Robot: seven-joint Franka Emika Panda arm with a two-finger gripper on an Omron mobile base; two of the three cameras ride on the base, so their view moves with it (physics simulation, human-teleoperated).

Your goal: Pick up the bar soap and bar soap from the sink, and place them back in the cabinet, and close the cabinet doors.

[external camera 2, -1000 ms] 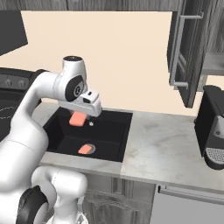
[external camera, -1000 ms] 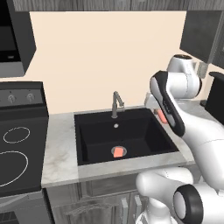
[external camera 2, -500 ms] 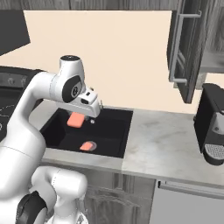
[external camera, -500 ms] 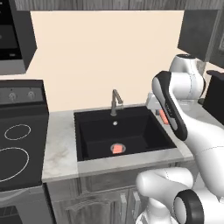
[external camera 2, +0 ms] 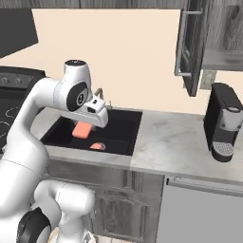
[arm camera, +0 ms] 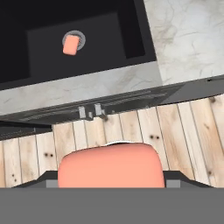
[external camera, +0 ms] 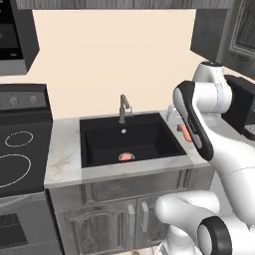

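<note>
There are two soaps. The jaws hold one soap tight, up in the air above the table's front edge. The other soap lies far below them on the drain in the one black sink.

Matt black sink, veined marble counter, pale knotty wood floor.

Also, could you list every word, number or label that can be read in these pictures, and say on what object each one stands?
There are none to read.
The stove carries plain white rings and knobs, no legible marks.
The coffee machine, the bar soap in the gripper and the cabinet door are blank.
</note>
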